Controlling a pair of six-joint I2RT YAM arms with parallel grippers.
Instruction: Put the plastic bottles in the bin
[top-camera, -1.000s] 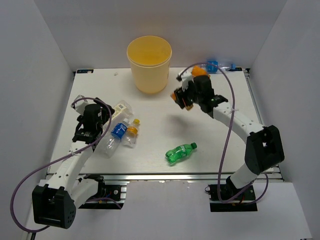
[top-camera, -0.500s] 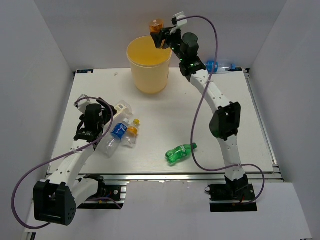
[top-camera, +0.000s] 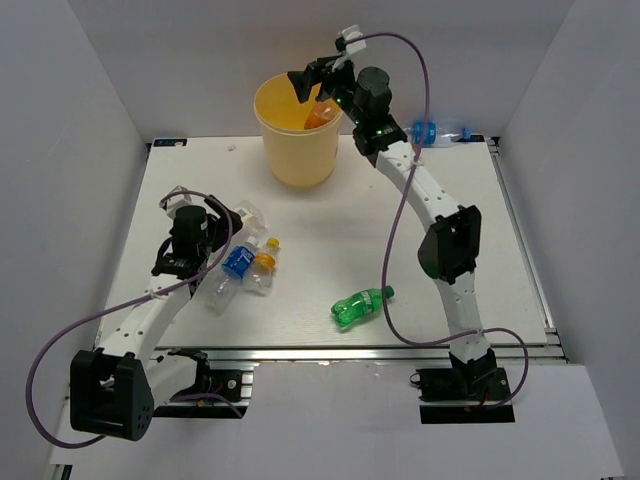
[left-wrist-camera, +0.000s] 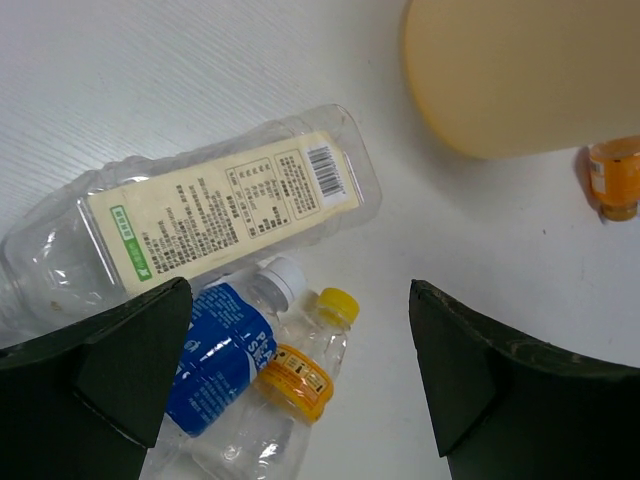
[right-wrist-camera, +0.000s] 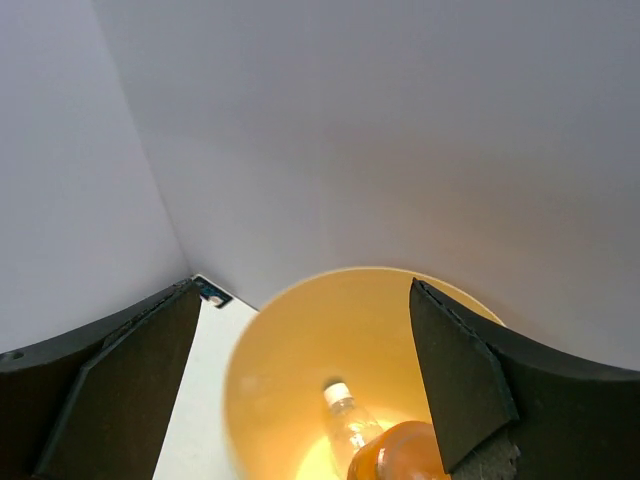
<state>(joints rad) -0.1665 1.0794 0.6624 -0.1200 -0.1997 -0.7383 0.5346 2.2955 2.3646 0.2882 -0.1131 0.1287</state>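
The bin (top-camera: 297, 155) stands at the back of the table. My right gripper (top-camera: 318, 82) hangs open above its mouth. A stubby orange bottle (top-camera: 320, 114) is loose just inside the rim, and nothing grips it. In the right wrist view the open gripper (right-wrist-camera: 300, 370) looks down into the bin (right-wrist-camera: 290, 340) at a clear bottle (right-wrist-camera: 352, 420) and the orange bottle (right-wrist-camera: 410, 455). My left gripper (left-wrist-camera: 300, 390) is open above a cream-label bottle (left-wrist-camera: 220, 205), a blue-label bottle (left-wrist-camera: 225, 355) and a yellow-capped bottle (left-wrist-camera: 312, 345). It holds none of them.
A green bottle (top-camera: 360, 305) lies near the front middle. Another blue-label bottle (top-camera: 435, 131) lies at the back right edge. An orange bottle (left-wrist-camera: 615, 178) stands just right of the bin (left-wrist-camera: 520, 70). White walls enclose the table.
My right arm swung from mid-table up over the bin, carrying the orange bottle. It then opened, and the bottle dropped into the bin. The left arm barely moved.
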